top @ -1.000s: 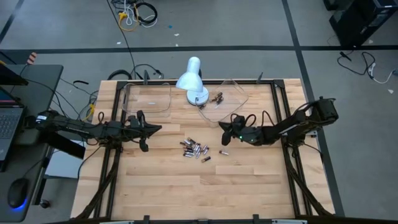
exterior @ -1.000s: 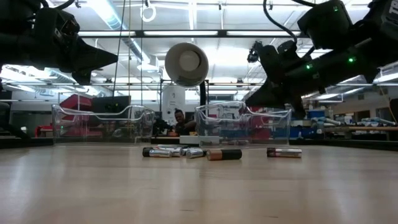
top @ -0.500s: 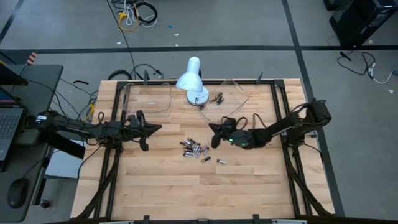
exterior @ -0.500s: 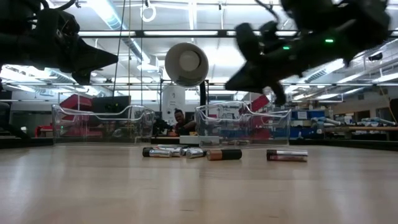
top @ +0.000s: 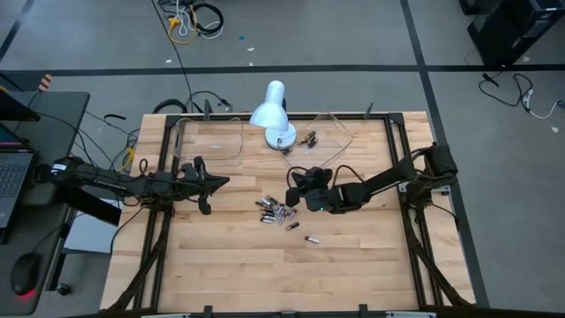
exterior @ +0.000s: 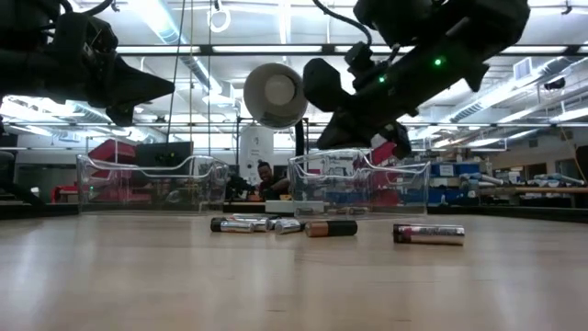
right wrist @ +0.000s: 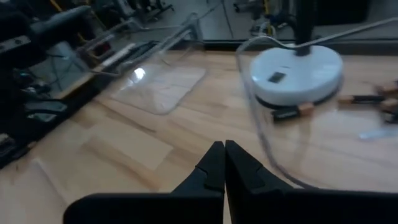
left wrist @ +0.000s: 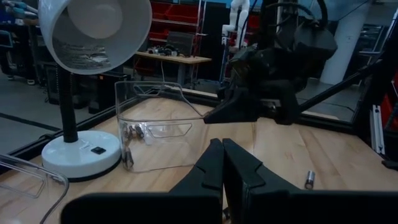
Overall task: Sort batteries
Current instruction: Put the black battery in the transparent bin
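Observation:
A pile of small batteries (top: 275,210) lies mid-table, shown in the low view as a row (exterior: 266,223) with a coppery one (exterior: 331,228) at its end. One battery (top: 311,238) lies alone nearer the front edge (exterior: 428,234). My right gripper (top: 292,192) hangs shut just right of the pile and above the table (exterior: 322,142), holding nothing (right wrist: 222,152). My left gripper (top: 221,183) waits shut at the left, level and clear of the table (left wrist: 222,155). More batteries (top: 307,139) lie in the right clear tray.
Two clear trays stand at the back, the left one (top: 210,137) and the right one (top: 328,132). A white desk lamp (top: 272,110) stands between them. A black frame (top: 402,159) runs along the table's sides. Bare wood lies toward the near edge.
My right gripper has swung toward the table's left, from beside the right tray to just right of the battery pile, staying shut and above the table. The lone battery has rolled toward the near edge.

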